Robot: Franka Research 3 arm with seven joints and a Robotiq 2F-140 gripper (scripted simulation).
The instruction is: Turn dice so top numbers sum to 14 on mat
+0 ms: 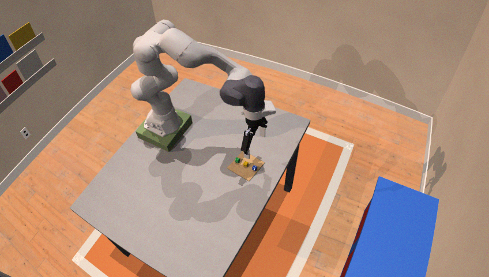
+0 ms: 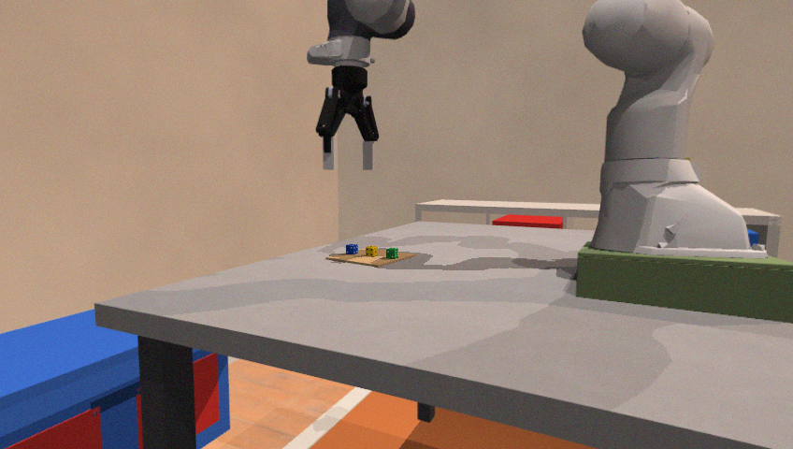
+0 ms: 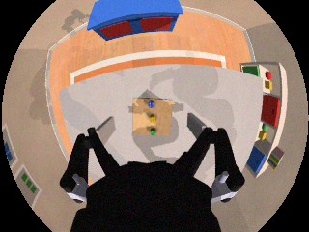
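A tan square mat (image 1: 247, 176) (image 2: 376, 263) (image 3: 164, 107) lies flat on the grey table. Three small dice stand on it in a row: a green die (image 1: 237, 160) (image 2: 392, 253) (image 3: 153, 131), a yellow die (image 1: 245, 164) (image 2: 371, 251) (image 3: 152, 119) in the middle and a blue die (image 1: 254, 168) (image 2: 352, 249) (image 3: 152, 103). They are apart from each other and each looks flat on a face. The numbers on top are too small to read. My gripper (image 2: 348, 160) (image 3: 150, 121) is open and empty, high above the mat, fingers pointing down.
The grey table (image 1: 143, 202) (image 2: 334, 311) bears the arm's green base block (image 1: 164, 138) (image 2: 668, 289), well away from the mat. The table's edge runs not far beyond the blue die's side of the mat. A blue cabinet (image 1: 401, 226) (image 3: 135, 14) stands on the floor beyond that edge.
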